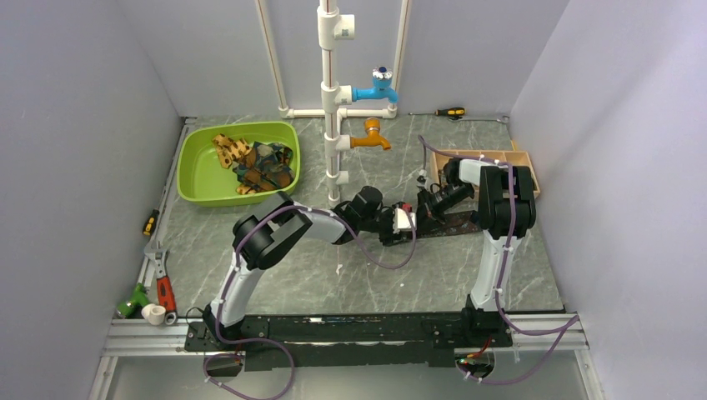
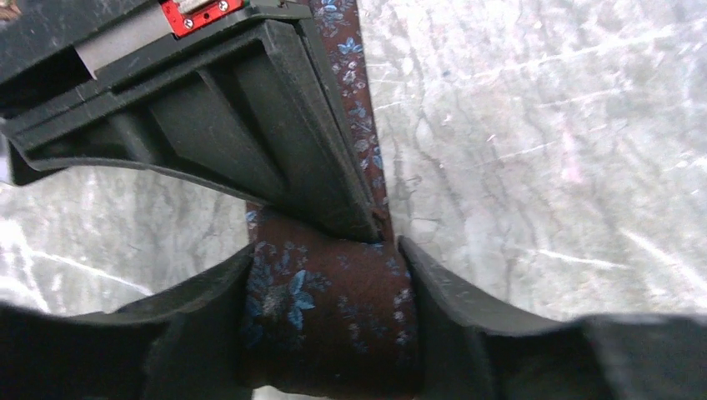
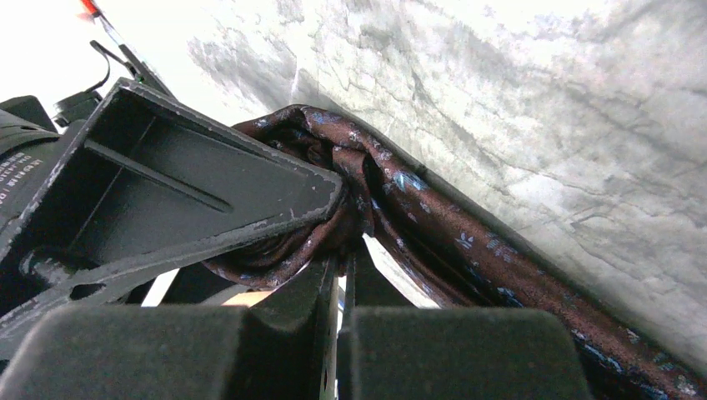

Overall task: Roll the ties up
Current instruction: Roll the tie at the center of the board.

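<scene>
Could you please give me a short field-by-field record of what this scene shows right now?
Work item: dark brown tie with blue flowers, partly rolled
Left tool: closing on the rolled part
Right tool: pinching the fabric beside the roll
Unrolled length: trails along the table
Other ties: heaped in green basin, back left

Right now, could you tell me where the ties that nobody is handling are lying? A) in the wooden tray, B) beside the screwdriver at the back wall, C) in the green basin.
C: the loose ties sit piled in the green basin at the far left; only the brown tie lies outside it.
</scene>
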Available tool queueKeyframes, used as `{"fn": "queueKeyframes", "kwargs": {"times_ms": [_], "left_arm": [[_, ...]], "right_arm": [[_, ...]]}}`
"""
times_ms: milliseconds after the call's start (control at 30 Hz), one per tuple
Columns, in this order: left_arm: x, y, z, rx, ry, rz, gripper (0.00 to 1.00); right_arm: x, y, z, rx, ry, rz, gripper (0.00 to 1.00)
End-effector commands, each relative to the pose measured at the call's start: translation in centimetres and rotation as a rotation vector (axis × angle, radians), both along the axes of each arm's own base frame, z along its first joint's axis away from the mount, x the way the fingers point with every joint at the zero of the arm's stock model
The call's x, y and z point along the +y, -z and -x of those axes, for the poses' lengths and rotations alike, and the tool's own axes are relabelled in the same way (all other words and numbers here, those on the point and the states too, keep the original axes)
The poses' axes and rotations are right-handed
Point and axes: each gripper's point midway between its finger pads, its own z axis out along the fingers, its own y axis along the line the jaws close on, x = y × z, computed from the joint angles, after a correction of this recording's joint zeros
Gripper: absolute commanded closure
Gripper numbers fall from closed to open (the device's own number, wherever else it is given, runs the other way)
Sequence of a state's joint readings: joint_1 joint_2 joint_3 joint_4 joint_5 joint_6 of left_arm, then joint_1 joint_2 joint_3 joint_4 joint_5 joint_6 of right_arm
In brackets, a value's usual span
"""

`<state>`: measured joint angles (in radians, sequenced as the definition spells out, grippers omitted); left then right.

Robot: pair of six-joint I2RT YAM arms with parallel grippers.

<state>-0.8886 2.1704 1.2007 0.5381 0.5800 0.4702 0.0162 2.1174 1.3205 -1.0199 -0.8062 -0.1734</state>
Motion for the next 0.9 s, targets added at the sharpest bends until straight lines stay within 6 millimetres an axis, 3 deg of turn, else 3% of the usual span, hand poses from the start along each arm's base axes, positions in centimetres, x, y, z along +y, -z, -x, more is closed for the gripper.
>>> {"fn": "queueKeyframes", "kwargs": {"times_ms": [0,167,267,367,533,633,767,867], "left_arm": [[1.6,4.4,1.5,0.066,0.037,-0.136,0.49],[3.2,5.2,2.0,0.173,0.027,-0.200,0.71],[4.8,5.9,2.8,0.271,0.016,-0.236,0.81],[6.3,6.3,4.0,0.346,0.035,-0.262,0.85],[8.4,6.8,5.9,0.402,0.079,-0.307,0.88],[9.7,7.1,5.9,0.407,0.069,-0.343,0.89],[11.3,7.5,5.5,0.412,-0.002,-0.397,0.89],[11.6,7.6,5.3,0.415,-0.044,-0.411,0.88]], "right_arm": [[-2.1,3.5,-0.2,-0.042,-0.080,0.156,1.00],[-0.5,0.4,-1.2,-0.098,-0.087,0.052,0.99],[-0.1,-2.8,-1.7,-0.166,-0.090,-0.002,0.83],[-0.6,-5.1,-1.6,-0.238,-0.102,-0.004,0.77],[-3.1,-4.9,-0.6,-0.262,-0.125,0.092,0.76],[-4.7,-4.3,-0.2,-0.263,-0.115,0.140,0.77],[-5.3,-4.5,-0.3,-0.270,-0.104,0.161,0.77],[-4.6,-5.0,-0.6,-0.281,-0.084,0.126,0.75]]}}
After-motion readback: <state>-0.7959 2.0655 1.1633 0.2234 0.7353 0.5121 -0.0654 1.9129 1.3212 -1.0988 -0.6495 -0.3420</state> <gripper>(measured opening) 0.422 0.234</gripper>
